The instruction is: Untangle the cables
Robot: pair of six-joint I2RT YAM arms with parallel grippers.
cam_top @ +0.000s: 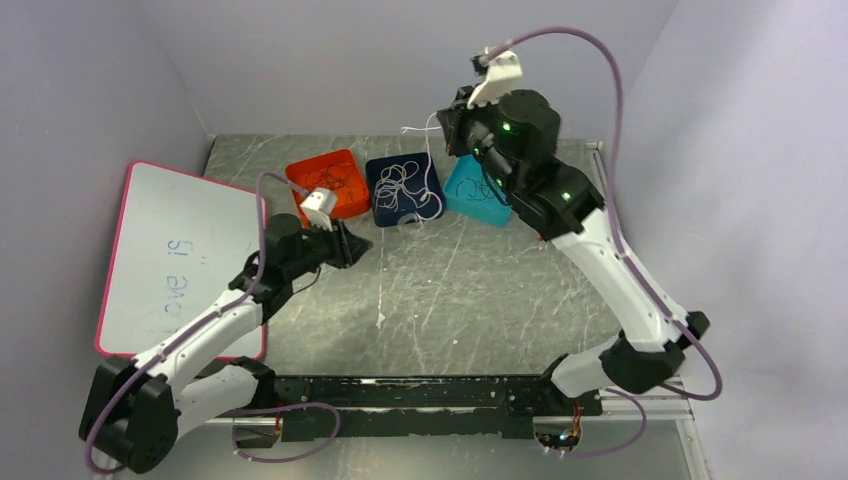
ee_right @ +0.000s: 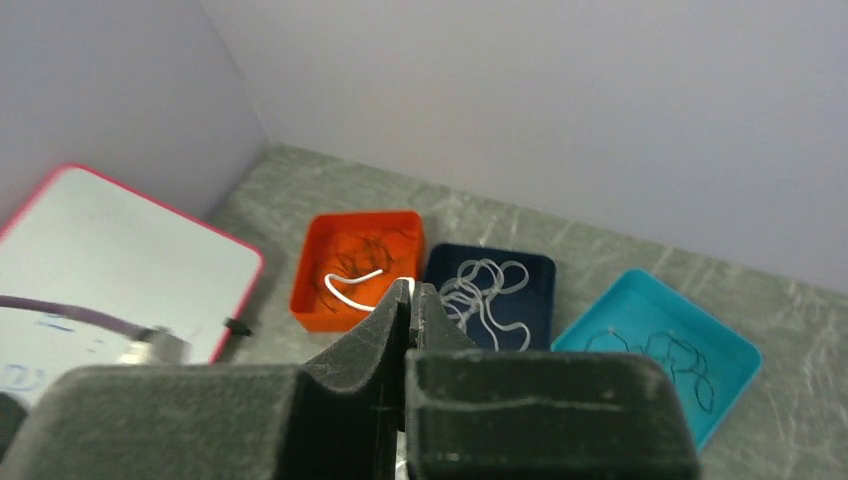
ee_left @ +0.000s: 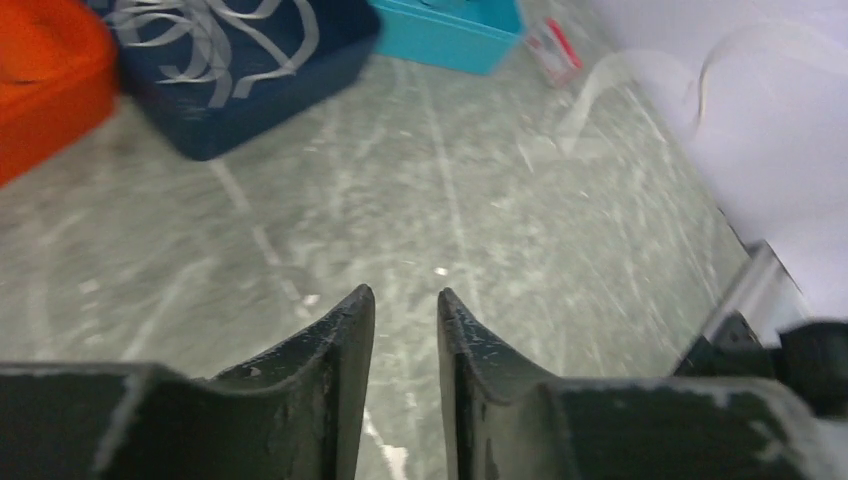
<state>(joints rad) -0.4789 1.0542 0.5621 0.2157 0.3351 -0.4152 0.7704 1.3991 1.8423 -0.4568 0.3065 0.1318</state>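
The right gripper (ee_right: pixel 410 292) hangs high above the table (cam_top: pixel 470 290), its jaws pressed together on a white cable (ee_right: pixel 352 281). Its wrist view shows only a short curl of it at the fingertips, while the top view shows the strand dropping toward the navy tray (cam_top: pixel 385 160), where more white loops lie. Looking down from the wrist, the brownish cables (ee_right: pixel 360 250) sit in the orange tray (ee_right: pixel 320 318) and the black cables (ee_right: pixel 665 350) in the teal tray (ee_right: pixel 640 300) — finer detail than the top view gives. The left gripper (ee_left: pixel 405 300) hovers low over the scratched table, near the orange and navy trays; its own camera alone shows the jaws a narrow gap apart with nothing between them. A pink-edged whiteboard (cam_top: pixel 170 250) lies at the left.
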